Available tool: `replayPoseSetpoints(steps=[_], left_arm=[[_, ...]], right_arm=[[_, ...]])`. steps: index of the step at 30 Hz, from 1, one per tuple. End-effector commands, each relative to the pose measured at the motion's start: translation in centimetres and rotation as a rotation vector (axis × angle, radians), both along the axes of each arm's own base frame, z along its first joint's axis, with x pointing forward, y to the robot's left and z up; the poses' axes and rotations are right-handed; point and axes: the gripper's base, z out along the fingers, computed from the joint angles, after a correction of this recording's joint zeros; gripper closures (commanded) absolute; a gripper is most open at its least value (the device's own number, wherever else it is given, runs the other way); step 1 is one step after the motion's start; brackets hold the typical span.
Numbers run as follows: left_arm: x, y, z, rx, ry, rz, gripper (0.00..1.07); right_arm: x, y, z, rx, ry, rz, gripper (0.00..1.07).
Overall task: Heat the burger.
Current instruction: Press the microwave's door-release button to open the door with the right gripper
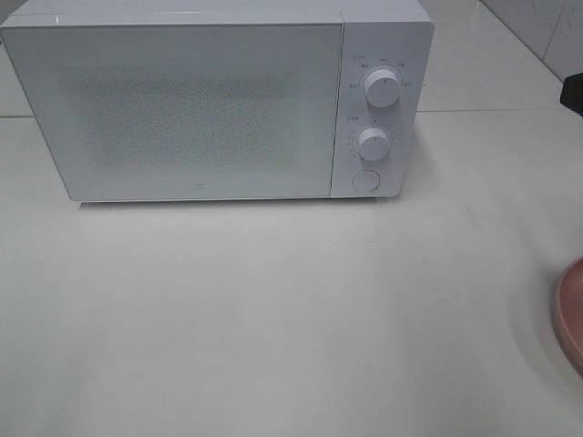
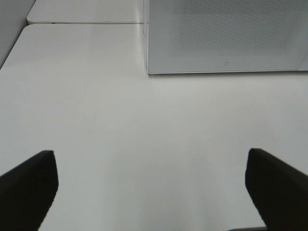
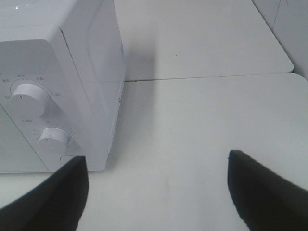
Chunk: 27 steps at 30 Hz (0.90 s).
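Note:
The burger is out of view in every frame. A white microwave (image 1: 200, 109) stands at the back of the table with its door closed; two dials (image 1: 382, 88) and a round button (image 1: 365, 181) sit on its right panel. My left gripper (image 2: 150, 159) is open over bare tabletop, facing the microwave's front lower corner (image 2: 149, 72). My right gripper (image 3: 156, 161) is open too, with nothing between its fingers, just right of the microwave's dial side (image 3: 48, 96). In the exterior high view neither gripper's fingers show.
The rim of a round pink plate (image 1: 571, 314) pokes in at the right edge of the exterior high view. A dark part (image 1: 574, 93) shows at the far right edge. The white table (image 1: 291, 319) has a seam behind the microwave (image 3: 207, 76).

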Motion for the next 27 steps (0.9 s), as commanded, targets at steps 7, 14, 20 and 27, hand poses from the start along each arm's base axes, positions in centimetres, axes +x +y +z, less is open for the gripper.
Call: replayPoseSetpoints(steps=[7, 14, 20, 27], left_arm=[[-0.2, 0.0, 0.0, -0.002, -0.034, 0.0, 0.09], [-0.2, 0.0, 0.0, -0.002, -0.034, 0.0, 0.09], [-0.2, 0.0, 0.0, -0.002, -0.034, 0.0, 0.09], [-0.2, 0.0, 0.0, -0.002, -0.034, 0.0, 0.09]], right_arm=[[2.4, 0.5, -1.2, -0.025, -0.129, 0.06, 0.31], [2.0, 0.8, -2.7, -0.018, -0.238, 0.097, 0.31], [0.8, 1.1, -4.6, 0.012, -0.264, 0.101, 0.31], [-0.3, 2.1, -5.6, 0.005, -0.284, 0.107, 0.31]])
